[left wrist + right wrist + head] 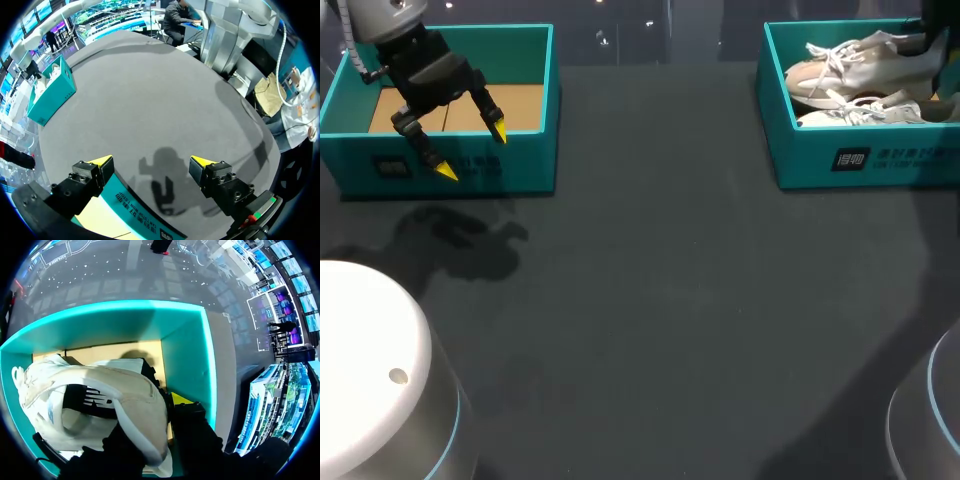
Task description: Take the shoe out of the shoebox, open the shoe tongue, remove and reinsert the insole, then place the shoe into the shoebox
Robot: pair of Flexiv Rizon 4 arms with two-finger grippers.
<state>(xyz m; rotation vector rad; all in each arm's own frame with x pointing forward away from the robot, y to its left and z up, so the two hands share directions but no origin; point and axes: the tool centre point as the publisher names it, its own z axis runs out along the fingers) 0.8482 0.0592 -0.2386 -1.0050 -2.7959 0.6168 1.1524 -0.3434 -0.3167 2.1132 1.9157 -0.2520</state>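
Two teal boxes stand well apart on the dark table (670, 300), one toward each far corner. Above the front wall of the left shoebox (470, 170), whose tan cardboard floor shows, the left gripper (472, 152) (151, 161) hangs with its jaws spread wide. Farther off, the right shoebox (860, 165) holds the pale laced shoe (860, 58) (125, 395) along its far wall and a second shoe (860, 113) just beside it. The right gripper (155, 422) is down inside the box at the shoe's heel, and it grips the shoe.
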